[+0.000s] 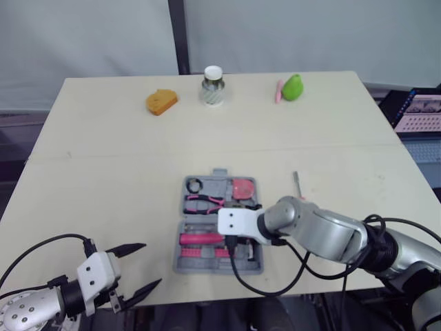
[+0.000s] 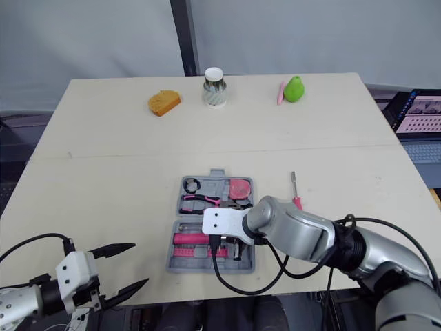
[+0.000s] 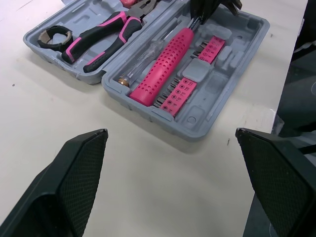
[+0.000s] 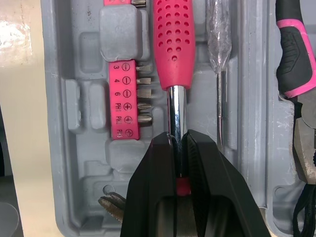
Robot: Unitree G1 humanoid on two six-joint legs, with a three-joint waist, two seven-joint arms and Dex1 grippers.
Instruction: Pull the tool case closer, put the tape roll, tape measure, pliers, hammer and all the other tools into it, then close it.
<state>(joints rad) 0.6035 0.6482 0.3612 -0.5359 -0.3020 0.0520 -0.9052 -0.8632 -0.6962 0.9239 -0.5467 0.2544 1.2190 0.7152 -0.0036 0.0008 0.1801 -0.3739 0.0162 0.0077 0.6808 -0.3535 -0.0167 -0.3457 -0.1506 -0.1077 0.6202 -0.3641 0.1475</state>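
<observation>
A grey wall with a dark post (image 1: 178,34) runs behind a pale table (image 1: 103,152), and a screen (image 1: 420,114) stands off the table's right side. At the far edge sit an orange lump (image 1: 161,101), a white-lidded jar (image 1: 213,86) and a green pear (image 1: 293,87) with a pink stick (image 1: 278,91) touching it.

The case (image 1: 207,182) lies open near the front edge, in the middle. Its far half holds the tape measure (image 1: 242,188), the pliers (image 1: 203,202) and the tape roll (image 1: 193,185). Its near half holds the hammer (image 1: 200,239).

The right gripper (image 4: 177,140) is over the near half, clenched on the hammer's steel shaft just below the pink grip. The left gripper (image 1: 152,263) hangs over the front edge, left of the case and apart from it, its fingers (image 3: 74,173) spread wide with nothing between them.

The right eye view shows a screwdriver (image 2: 294,187) in part, on the table just right of the case; in the left eye view the arm covers more of its pink end. The right wrist view shows a clear-handled driver (image 4: 218,34) lying beside the hammer and a pink bit strip (image 4: 122,98) on its other side.
</observation>
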